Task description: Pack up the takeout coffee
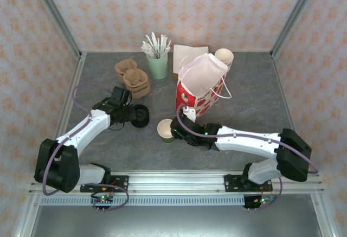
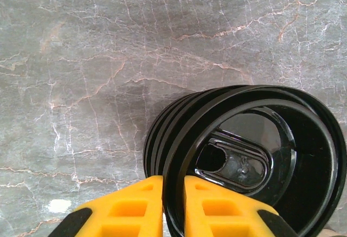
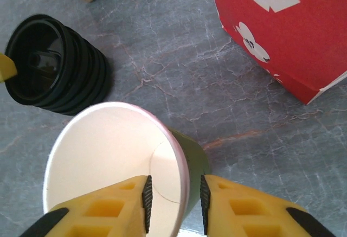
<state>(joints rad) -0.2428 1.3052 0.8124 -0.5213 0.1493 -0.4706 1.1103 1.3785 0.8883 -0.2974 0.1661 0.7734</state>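
The coffee cup [image 1: 165,129] stands upright and lidless near the middle of the bench [image 1: 255,112], a little toward the near edge, just beside the near-left corner of the red-and-white paper bag [image 1: 201,85]. Its cream inside looks empty. The right claw [image 3: 174,193] sits astride the cup's wall, one finger inside and one outside. Its jaws are apart with a gap on each side, so nothing grips the cup. Close by on the left sits the stack of black lids [image 1: 141,116], and the left claw [image 2: 173,196] is pinched together on the rim of the top lid [image 2: 244,164].

Several things could go wrong from here. The lids nest closely, so a pull on one rim may bring a second lid along or drag the whole stack. A pinch on so thin an edge could also let the lid swing or slip. The cup is light and unheld — a crooked exit by the inside finger would likely hook the rim and tip it, and pressing a lid down could shove it aside. The bag's mouth looks crumpled inward, which may snag the cup on entry.
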